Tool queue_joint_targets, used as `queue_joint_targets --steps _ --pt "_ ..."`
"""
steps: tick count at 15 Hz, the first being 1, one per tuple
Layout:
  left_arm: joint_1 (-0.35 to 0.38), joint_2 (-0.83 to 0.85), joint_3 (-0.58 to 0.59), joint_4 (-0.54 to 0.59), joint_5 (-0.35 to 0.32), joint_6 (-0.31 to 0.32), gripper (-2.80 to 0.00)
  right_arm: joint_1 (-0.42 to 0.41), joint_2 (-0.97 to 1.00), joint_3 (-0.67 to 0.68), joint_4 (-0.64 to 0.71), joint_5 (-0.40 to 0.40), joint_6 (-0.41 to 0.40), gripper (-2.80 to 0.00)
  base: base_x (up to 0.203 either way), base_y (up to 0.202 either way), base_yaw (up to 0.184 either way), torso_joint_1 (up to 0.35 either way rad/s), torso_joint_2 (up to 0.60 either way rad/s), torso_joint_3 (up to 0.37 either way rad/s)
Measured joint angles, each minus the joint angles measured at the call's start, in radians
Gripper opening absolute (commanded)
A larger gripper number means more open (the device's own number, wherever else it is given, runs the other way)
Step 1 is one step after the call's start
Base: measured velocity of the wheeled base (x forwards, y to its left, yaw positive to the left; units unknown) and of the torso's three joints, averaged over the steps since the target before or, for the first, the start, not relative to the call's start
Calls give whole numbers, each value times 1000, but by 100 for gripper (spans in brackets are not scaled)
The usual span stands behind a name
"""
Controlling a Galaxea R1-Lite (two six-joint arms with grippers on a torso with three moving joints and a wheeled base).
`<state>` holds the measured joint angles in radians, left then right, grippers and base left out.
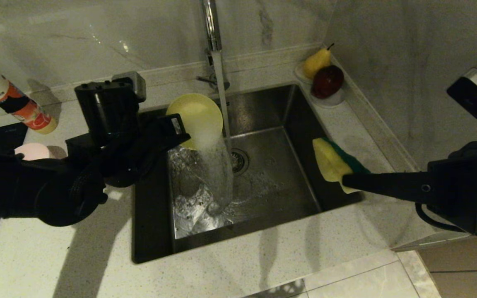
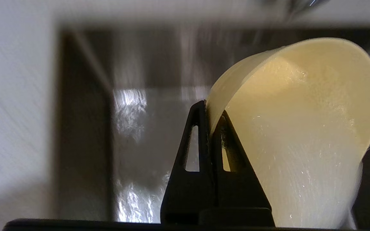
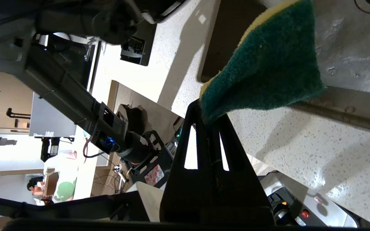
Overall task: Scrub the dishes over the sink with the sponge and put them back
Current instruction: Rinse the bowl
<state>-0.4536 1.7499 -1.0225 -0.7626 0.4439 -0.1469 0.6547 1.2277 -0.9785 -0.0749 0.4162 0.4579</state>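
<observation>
- Right now, head view: left gripper [image 1: 180,134] is clamped on the rim of the yellow bowl [image 1: 195,118], holding it tilted over the back-left part of the sink [image 1: 263,194], under the stream from the faucet [image 1: 211,25]. Water pours off the bowl into the basin near the drain [image 1: 238,160].
- Same view: right gripper [image 1: 348,182] pinches the sponge [image 1: 333,161] over the sink's right edge, well apart from the bowl. Pink bowl [image 1: 33,151] sits on the counter at far left, partly behind the left arm, near a detergent bottle [image 1: 10,99]. Pear [image 1: 317,62] and apple [image 1: 327,80] rest on a white dish at the back right corner. No blue bowl visible.
- Left wrist view: fingers [image 2: 201,141] closed tight on the yellow bowl's [image 2: 300,128] wall, one inside, one outside; inside looks wet, water sheeting down.
- Right wrist view: fingers [image 3: 204,128] shut on one end of the sponge [image 3: 262,70], green face toward the camera, counter edge below.
- Step looks like rinsing or wetting the yellow bowl. Next likely needs sponge and bowl brought together over the basin, sponge pressed inside the bowl, grip on the rim kept firm.
</observation>
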Motion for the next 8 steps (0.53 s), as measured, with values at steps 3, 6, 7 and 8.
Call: queue_joint_targets --steps 3,6,7,8 --pt "4 -50 111 -252 0 174 -280 0 3 9 -3 1 -1 -280 0 0 0 0 0 0" --pt "10 -70 215 -498 -22 315 -280 1 11 13 -3 3 -1 -280 0 0 0 0 0 0" --pt "12 -72 241 -571 -36 358 -280 1 14 13 -3 3 -1 -280 0 0 0 0 0 0" --pt "14 -75 267 -640 -46 411 -280 1 15 13 -3 2 -1 -280 0 0 0 0 0 0"
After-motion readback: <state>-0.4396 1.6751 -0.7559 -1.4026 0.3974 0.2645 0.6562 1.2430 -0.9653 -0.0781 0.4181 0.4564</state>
